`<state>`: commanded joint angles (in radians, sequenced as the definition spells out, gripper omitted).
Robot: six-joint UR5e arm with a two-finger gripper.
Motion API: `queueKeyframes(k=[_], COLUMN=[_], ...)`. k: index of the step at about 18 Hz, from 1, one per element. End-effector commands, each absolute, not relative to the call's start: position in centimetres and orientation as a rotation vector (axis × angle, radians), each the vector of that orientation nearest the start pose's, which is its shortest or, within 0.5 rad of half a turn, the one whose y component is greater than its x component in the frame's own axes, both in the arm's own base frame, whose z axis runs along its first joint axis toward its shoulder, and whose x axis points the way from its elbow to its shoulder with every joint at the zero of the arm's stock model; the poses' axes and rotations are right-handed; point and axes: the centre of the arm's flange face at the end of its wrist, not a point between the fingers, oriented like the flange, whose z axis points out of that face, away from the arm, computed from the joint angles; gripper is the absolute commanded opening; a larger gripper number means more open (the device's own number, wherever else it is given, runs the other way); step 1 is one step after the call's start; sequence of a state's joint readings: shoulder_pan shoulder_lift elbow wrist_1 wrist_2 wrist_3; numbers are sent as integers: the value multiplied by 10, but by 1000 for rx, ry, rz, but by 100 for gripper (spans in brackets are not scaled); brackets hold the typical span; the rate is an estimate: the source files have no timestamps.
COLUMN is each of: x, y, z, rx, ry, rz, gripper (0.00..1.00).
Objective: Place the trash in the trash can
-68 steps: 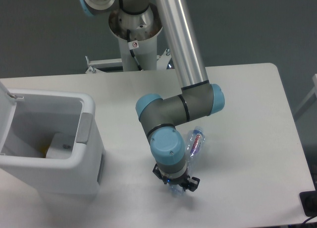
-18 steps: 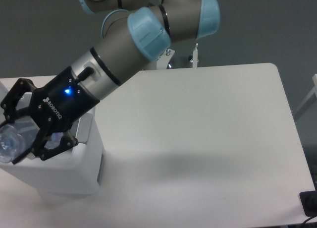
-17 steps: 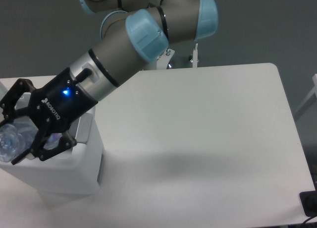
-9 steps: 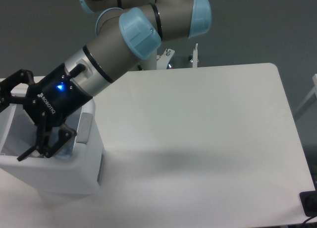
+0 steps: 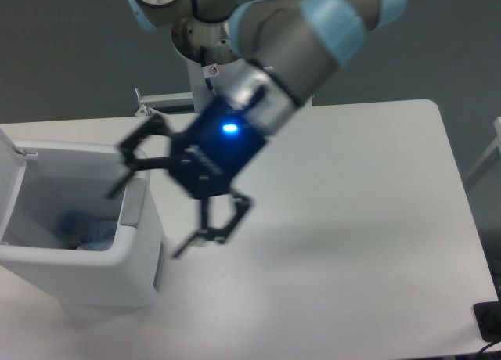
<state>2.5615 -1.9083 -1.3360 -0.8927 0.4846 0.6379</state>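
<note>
The desk (image 5: 360, 219) is carrying the trash can (image 5: 86, 243) at its left end, lid (image 5: 8, 153) standing open. The tool (image 5: 160, 196) is hanging blurred beside the can, fingers (image 5: 207, 231) spreading wide apart, gripping nothing. The bottle (image 5: 82, 228) is lying inside the can.

A single fixed camera looks down steeply from above the near edge of the tabletop (image 5: 368, 219), facing the robot's base (image 5: 205, 51) past the far edge. It sits at middling range, taking in the far right corner but cropping the left edge and near corners.
</note>
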Motion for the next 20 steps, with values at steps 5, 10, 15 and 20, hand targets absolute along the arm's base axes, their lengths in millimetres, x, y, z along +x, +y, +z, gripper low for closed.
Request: queueKeyframes(k=[5, 10, 15, 20], x=[-473, -497, -523, -532], y=[499, 476, 441, 427], z=[496, 439, 365, 343], rx=[-2223, -2492, -2849, -2964], ry=[-80, -68, 100, 89], rz=[-88, 99, 298, 323], gripper=[100, 100, 100, 100])
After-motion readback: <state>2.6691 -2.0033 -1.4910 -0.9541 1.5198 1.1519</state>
